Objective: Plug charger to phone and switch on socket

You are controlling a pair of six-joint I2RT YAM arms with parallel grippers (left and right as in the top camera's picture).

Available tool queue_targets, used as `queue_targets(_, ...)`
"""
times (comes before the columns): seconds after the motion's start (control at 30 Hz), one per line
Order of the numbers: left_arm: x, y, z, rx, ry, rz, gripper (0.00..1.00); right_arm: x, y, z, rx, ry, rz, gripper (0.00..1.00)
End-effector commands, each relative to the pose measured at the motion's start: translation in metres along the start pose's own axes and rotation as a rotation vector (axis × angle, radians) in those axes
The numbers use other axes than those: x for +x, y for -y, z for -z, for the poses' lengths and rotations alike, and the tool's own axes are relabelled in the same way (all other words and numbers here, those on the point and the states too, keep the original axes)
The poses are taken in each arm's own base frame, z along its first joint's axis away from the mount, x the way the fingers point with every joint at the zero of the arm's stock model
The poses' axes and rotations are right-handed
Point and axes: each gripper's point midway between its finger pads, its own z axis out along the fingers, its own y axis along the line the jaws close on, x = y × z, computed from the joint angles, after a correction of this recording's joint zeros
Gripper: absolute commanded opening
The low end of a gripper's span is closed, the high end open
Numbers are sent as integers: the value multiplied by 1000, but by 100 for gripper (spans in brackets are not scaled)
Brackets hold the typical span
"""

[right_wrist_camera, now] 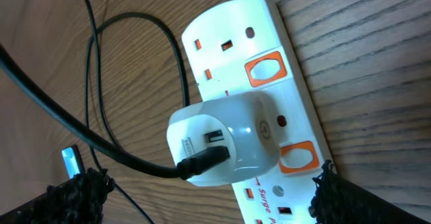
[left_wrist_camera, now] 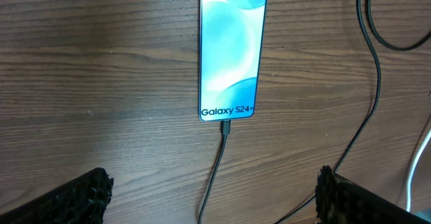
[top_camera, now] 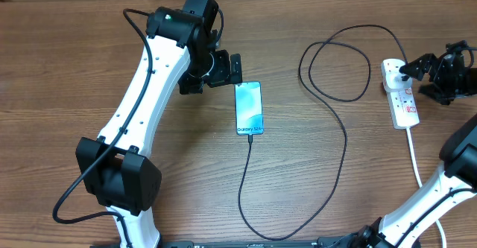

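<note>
left end effector (left_wrist_camera: 214, 197) released — phone (left_wrist_camera: 232, 52) just ahead | right end effector (right_wrist_camera: 210, 194) released — socket (right_wrist_camera: 232, 19) beneath, contact unclear

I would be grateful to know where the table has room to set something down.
The table is bare between the left arm and the phone, and between the phone and the charger loop. Crowded around the socket and white cord.
</note>
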Motion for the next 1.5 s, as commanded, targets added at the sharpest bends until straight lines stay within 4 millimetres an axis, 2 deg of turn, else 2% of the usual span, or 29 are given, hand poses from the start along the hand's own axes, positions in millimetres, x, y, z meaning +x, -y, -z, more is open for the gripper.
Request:
queue_targets(0.0, 0, 2, 9, 5, 25, -23, 100, 1, 5, 1, 23, -1, 2, 100)
queue_targets(0.33, 0, 2, 9, 3, 26, -23, 100, 7, -1, -25, 14, -17, 46, 100)
queue_targets(0.83, 0, 2, 9, 3, 27, -23, 100, 3, -8, -31, 16, -13, 77, 100)
queue_targets(1.23, 0, 2, 9, 3, 27, -23, 100, 16, -6, -44, 6, -42, 64, 100)
queue_targets(1.47, 0, 2, 9, 3, 26, -23, 100, 20, -13, -49, 2, -61, 73, 100)
